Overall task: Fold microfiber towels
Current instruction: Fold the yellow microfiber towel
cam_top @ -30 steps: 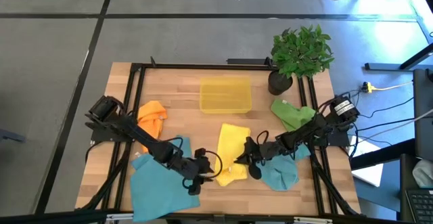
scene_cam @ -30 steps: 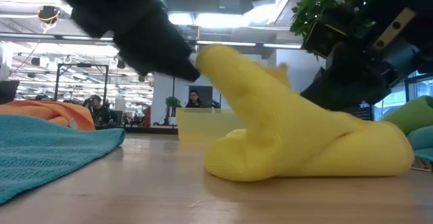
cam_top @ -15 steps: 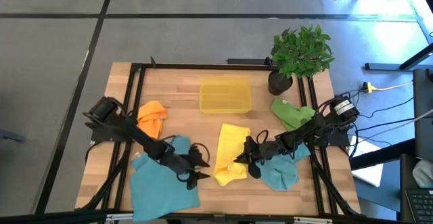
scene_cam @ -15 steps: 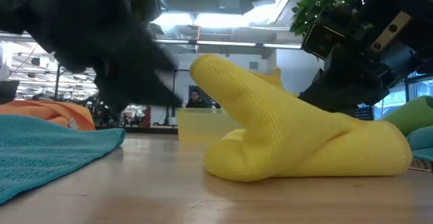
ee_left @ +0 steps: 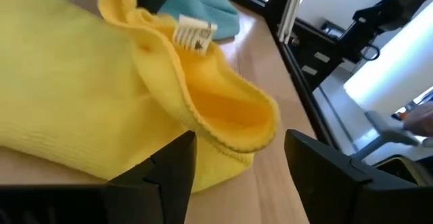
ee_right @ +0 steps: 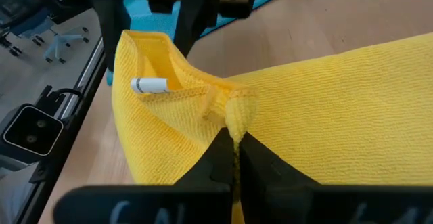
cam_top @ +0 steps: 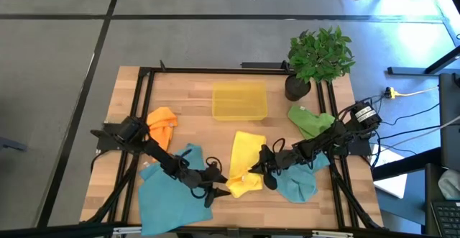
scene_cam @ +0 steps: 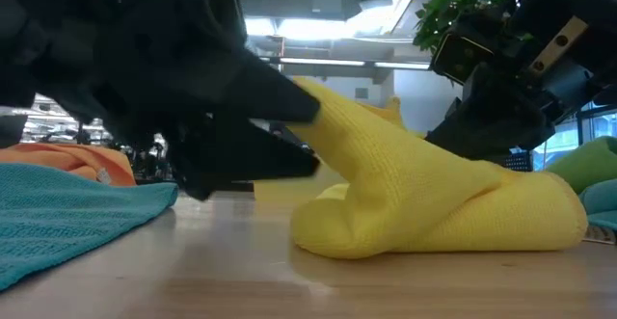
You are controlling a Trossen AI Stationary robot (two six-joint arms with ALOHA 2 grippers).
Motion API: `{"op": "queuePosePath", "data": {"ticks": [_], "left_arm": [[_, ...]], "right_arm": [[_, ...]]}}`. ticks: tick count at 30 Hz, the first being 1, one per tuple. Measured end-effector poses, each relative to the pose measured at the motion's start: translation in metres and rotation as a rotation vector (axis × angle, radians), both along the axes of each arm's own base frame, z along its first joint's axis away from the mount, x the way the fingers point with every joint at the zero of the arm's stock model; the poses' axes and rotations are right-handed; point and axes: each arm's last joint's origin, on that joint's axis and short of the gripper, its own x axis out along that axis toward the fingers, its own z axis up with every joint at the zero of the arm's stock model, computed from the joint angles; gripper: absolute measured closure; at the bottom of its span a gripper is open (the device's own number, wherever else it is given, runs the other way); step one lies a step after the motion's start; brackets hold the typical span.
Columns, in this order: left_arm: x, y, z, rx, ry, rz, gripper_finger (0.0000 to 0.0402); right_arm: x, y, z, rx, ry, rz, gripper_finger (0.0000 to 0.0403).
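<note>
The yellow towel (cam_top: 244, 162) lies crumpled mid-table, its near part raised in a hump (scene_cam: 318, 102). My right gripper (cam_top: 254, 168) is shut on it. My left gripper (cam_top: 215, 188) is open and low over the table. Its fingers (ee_left: 177, 166) stand on either side of the towel's looped near corner (ee_left: 233, 119), which bears a white tag (ee_left: 194, 33). Whether they touch the corner I cannot tell. One teal towel (cam_top: 169, 195) lies near left under my left arm, and another (cam_top: 298, 184) near right. The orange towel (cam_top: 162, 125) and the green one (cam_top: 309, 119) lie farther back. My right gripper pinches a bunched fold of the yellow towel's edge (ee_right: 238, 110) between its two shut fingers. It comes slanting down from the table's right. The fabric is gathered into a ridge at the fingertips, and the rest of the towel rests on the table.
A translucent yellow bin (cam_top: 239, 100) stands at the far middle and a potted plant (cam_top: 320, 55) at the far right corner. A black frame (cam_top: 144, 94) runs along the table's edges. Bare wood (cam_top: 201, 137) shows between the bin and the towels.
My left gripper has sunk toward the table and tipped nearer to level, and now stands at the yellow towel's near corner. The towel's raised hump has sagged slightly.
</note>
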Motion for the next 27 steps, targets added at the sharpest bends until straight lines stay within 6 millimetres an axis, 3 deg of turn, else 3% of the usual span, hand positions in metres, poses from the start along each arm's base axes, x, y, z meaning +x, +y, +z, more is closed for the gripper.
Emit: {"op": "queuePosePath", "data": {"ticks": [17,27], "left_arm": [[0.014,0.005,-0.001,0.084,-0.043,0.068,0.0189],[0.013,0.0,0.0,0.015,-0.026,-0.065,0.0197]], "right_arm": [[0.0,0.0,0.0,0.008,0.0,-0.002,0.0397],[0.0,0.0,0.0,0.009,0.0,-0.002,0.0397]]}}
